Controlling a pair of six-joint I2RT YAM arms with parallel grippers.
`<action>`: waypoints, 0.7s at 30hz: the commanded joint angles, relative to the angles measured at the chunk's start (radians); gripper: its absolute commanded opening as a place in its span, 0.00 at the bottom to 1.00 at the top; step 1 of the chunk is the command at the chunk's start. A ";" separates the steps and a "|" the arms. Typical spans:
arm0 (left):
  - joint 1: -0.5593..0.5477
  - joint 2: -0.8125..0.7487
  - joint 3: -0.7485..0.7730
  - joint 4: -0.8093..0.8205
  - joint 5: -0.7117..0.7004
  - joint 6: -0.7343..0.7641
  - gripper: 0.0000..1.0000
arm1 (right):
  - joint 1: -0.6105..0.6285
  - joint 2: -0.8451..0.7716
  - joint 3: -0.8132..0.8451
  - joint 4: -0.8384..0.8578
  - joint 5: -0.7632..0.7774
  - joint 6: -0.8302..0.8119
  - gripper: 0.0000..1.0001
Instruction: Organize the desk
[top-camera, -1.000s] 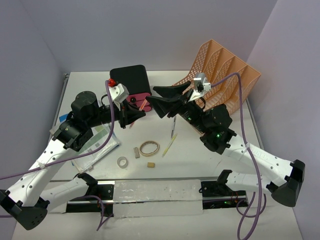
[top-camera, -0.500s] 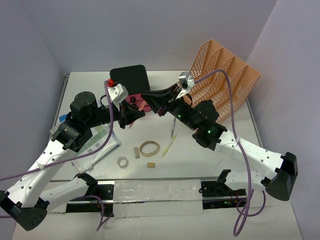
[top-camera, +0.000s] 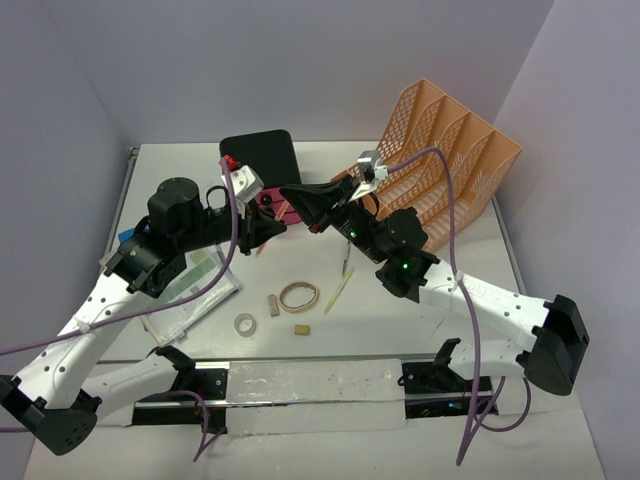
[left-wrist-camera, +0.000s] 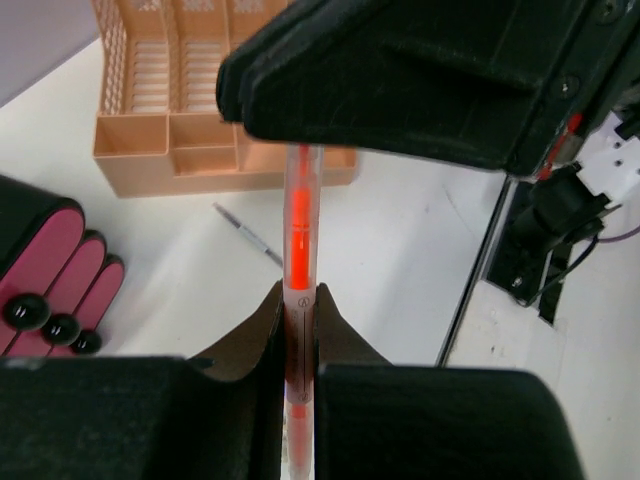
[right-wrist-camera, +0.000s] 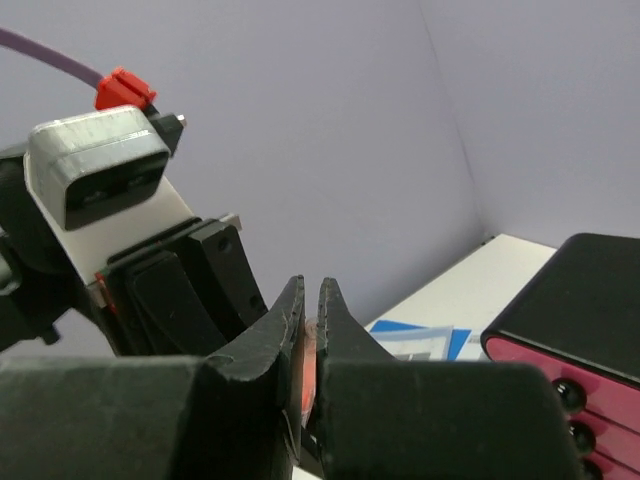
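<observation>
A clear pen with an orange core (left-wrist-camera: 300, 215) is held in the air over the white desk (top-camera: 180, 170), just in front of the drawer box. My left gripper (left-wrist-camera: 300, 305) is shut on its lower barrel. From the opposite side my right gripper (right-wrist-camera: 310, 300) is shut on the pen's (right-wrist-camera: 309, 372) other end, its black fingers (left-wrist-camera: 400, 80) filling the top of the left wrist view. From above, the two grippers meet tip to tip, left gripper (top-camera: 268, 226) and right gripper (top-camera: 292, 196), with the pen (top-camera: 284, 209) mostly hidden between them.
A black drawer box with pink drawers (top-camera: 262, 158) stands at the back; a peach mesh file rack (top-camera: 450, 150) is at the back right. On the desk lie papers (top-camera: 190, 285), two tape rolls (top-camera: 244, 323), an eraser (top-camera: 301, 328), a thin pen (top-camera: 347, 255) and a yellow-green stick (top-camera: 338, 290).
My right arm has swung left from the file rack toward the left gripper, and its jaws have gone from open to shut on the pen. The left gripper has barely moved.
</observation>
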 joint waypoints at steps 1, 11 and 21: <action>0.000 0.037 0.121 0.091 -0.135 0.053 0.00 | 0.084 0.087 -0.089 0.006 -0.068 0.014 0.00; 0.001 0.066 0.133 0.135 -0.283 0.118 0.00 | 0.170 0.183 -0.221 0.108 -0.024 0.067 0.00; 0.005 0.047 0.072 0.178 -0.319 0.135 0.00 | 0.201 0.248 -0.265 0.170 -0.014 0.118 0.00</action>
